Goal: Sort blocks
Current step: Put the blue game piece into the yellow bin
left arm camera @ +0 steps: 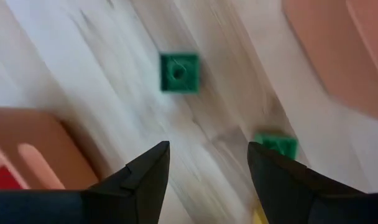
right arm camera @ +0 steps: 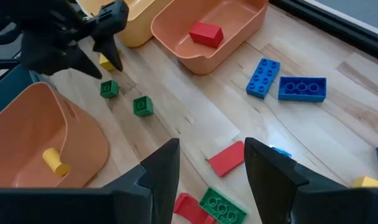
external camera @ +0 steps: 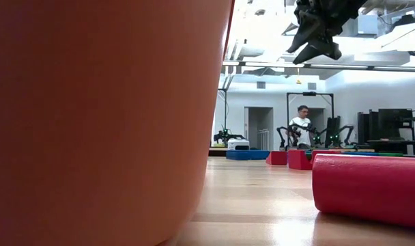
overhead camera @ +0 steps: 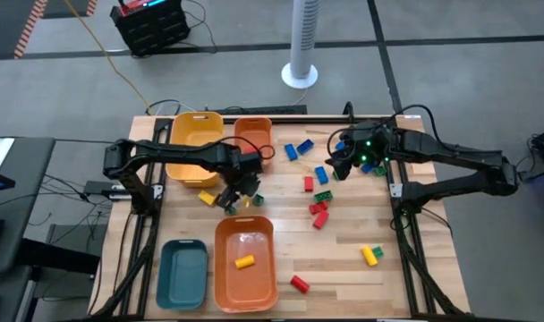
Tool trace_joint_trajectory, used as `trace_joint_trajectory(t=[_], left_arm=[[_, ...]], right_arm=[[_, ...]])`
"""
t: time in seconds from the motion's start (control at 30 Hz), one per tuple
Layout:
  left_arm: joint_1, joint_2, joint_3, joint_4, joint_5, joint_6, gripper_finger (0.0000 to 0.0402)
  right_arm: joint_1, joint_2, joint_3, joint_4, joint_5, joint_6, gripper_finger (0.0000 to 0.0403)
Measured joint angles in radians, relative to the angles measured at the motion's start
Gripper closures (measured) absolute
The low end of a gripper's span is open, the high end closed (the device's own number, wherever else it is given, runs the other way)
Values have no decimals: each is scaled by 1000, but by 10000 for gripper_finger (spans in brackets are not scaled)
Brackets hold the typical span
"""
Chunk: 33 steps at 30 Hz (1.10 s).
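Sorting blocks on a wooden tabletop [overhead camera: 281, 259], mid-frame.
Left gripper [overhead camera: 229, 199] hovering left of centre, jaws apart and empty, above two small green blocks [right arm camera: 125, 98]; right gripper [overhead camera: 336, 168] hanging upper right, jaws apart, holding nothing; other blocks [overhead camera: 318, 191] lying scattered at centre; one yellow block [overhead camera: 244, 261] sitting in the lower orange bin [overhead camera: 224, 273].

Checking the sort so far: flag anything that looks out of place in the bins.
The large orange bin holds one yellow block, while the small orange bin holds one red block. Same-coloured bins with different-coloured blocks look inconsistent. Nothing looks spilled or damaged.
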Motion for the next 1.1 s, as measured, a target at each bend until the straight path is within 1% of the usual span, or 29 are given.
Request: trace_joint_trajectory(t=[0.17, 0.27, 0.37, 0.43, 0.5, 0.53, 0.67, 0.73, 0.8, 0.87, 0.9, 0.97, 1.1], left_arm=[[-10, 0, 4, 104, 29, 15, 191], [-15, 0, 4, 151, 31, 16, 191], [-15, -3, 18, 160, 30, -68, 191], [-7, -9, 31, 159, 16, -143, 191], [5, -27, 35, 153, 4, -204, 191], [11, -35, 35, 145, -3, -230, 191], [32, -87, 23, 138, -46, -341, 191], [39, -116, 21, 130, -75, -396, 191], [45, -148, 21, 138, -109, -452, 191], [51, -180, 21, 171, -143, -510, 191], [55, -196, 21, 198, -152, -536, 191], [67, -228, 21, 244, -159, -571, 191], [90, -291, 21, 341, -162, -592, 191]], right_arm=[[0, 0, 0, 10, 1, 3, 209], [1, 0, 0, 51, -3, -4, 209], [10, 10, 0, 81, -22, -19, 209], [37, 18, 0, 91, -28, -60, 209], [91, 24, 0, 98, -26, -105, 209], [125, 24, -1, 100, -7, -110, 209], [331, 9, -59, 113, 152, -63, 209], [428, -1, -102, 104, 204, -7, 209], [503, 8, -138, 100, 204, 45, 209], [555, 28, -170, 100, 187, 82, 209], [570, 44, -178, 82, 172, 94, 209], [588, 73, -177, 101, 150, 103, 209], [605, 115, -176, 111, 145, 64, 209]])
